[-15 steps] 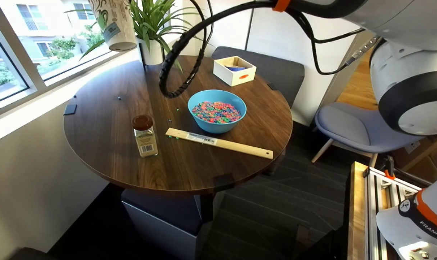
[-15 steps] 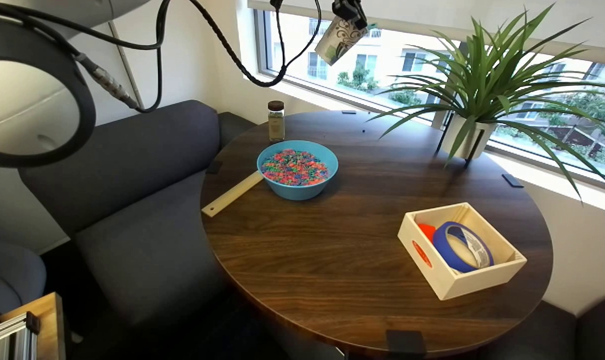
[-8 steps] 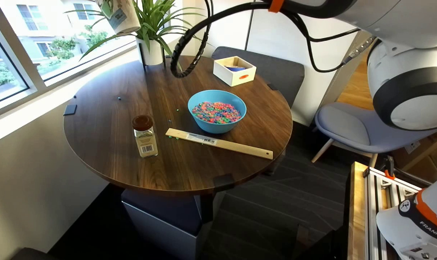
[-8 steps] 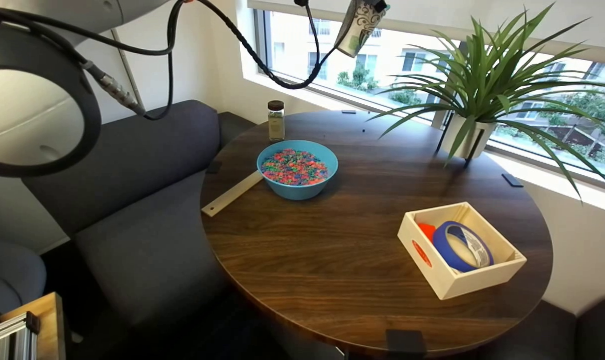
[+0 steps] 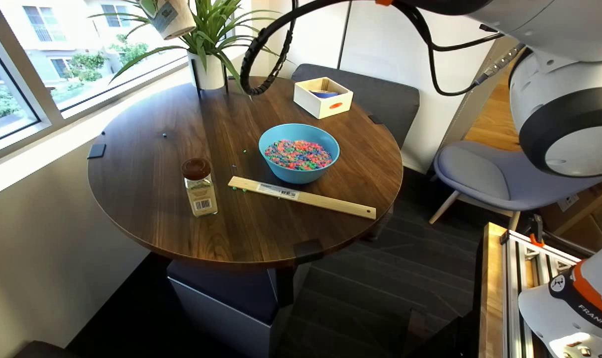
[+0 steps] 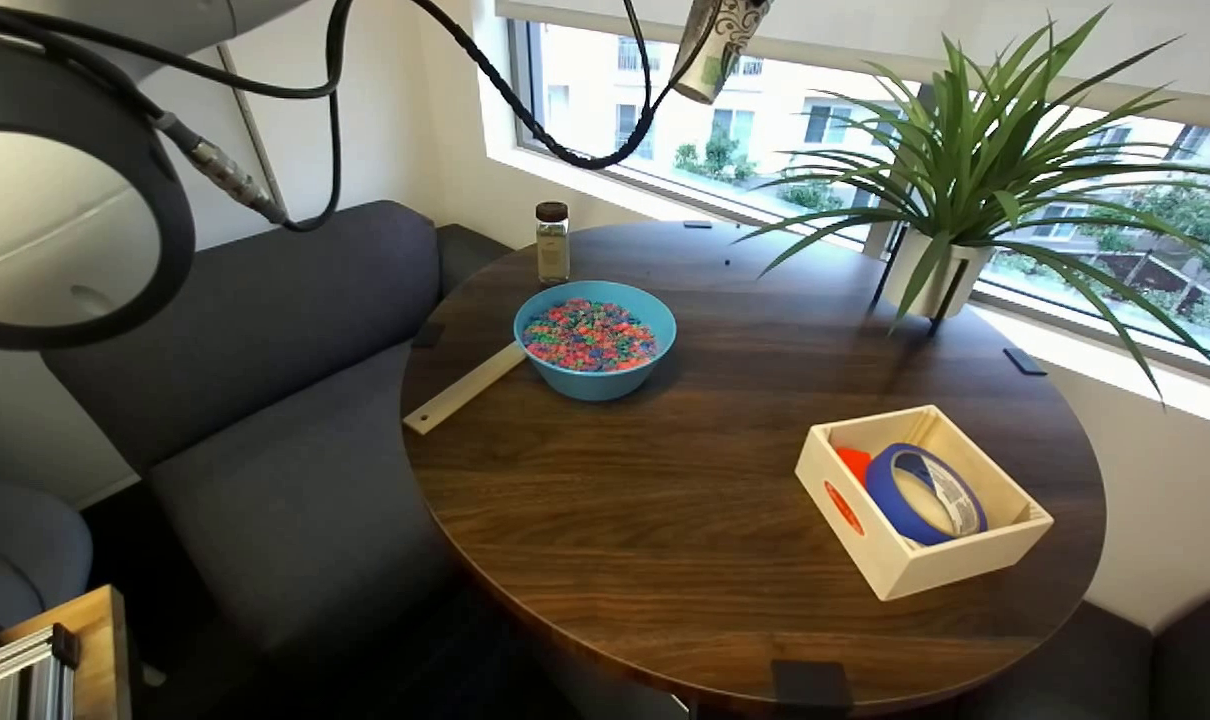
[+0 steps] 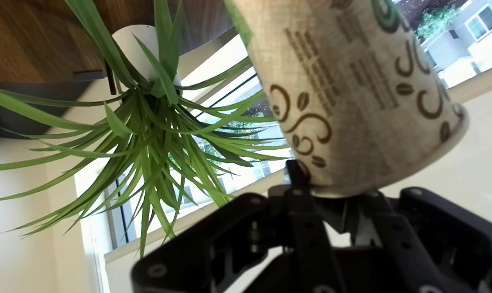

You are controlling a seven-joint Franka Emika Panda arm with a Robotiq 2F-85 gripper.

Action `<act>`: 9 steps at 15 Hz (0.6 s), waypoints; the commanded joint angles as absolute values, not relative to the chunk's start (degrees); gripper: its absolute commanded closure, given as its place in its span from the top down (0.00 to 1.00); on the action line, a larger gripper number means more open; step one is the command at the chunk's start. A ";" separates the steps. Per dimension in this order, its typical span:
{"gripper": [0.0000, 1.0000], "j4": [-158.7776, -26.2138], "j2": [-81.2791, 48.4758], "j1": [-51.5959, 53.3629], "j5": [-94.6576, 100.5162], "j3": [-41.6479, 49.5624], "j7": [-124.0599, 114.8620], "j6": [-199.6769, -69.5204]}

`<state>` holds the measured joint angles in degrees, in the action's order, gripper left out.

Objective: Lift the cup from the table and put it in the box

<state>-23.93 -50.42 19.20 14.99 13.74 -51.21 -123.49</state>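
Observation:
High above the round dark table (image 6: 605,500), near the window, the white paper cup (image 6: 722,48) hangs tilted, its top cut off by the frame edge in both exterior views (image 5: 169,17). In the wrist view the printed cup (image 7: 351,106) fills the upper right. My gripper (image 7: 330,188) is shut on its rim; one finger shows outside the wall, while the cup hides the rest of the grip. On the table stands the pale wooden box (image 6: 950,572), with a blue tape roll (image 6: 895,500) and something red inside.
A potted plant (image 6: 930,275) with long leaves rises beside the window, close to the cup in the wrist view. The blue bowl (image 5: 276,171) of coloured beads, a flat wooden ruler (image 5: 326,201) and a brown-capped jar (image 5: 200,191) are on the table.
The cup has risen in both exterior views, shifting rightward and changing its tilt in the first half second. The arm's cable swung along with it. The grip has stayed; box and bowl have not moved.

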 commanded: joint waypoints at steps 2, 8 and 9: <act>0.02 -23.93 -49.89 20.33 17.53 15.69 -56.47 -121.18; 0.07 -23.93 -50.32 19.46 17.01 14.63 -54.99 -123.15; 0.07 -23.93 -50.32 19.47 17.02 14.64 -55.01 -123.15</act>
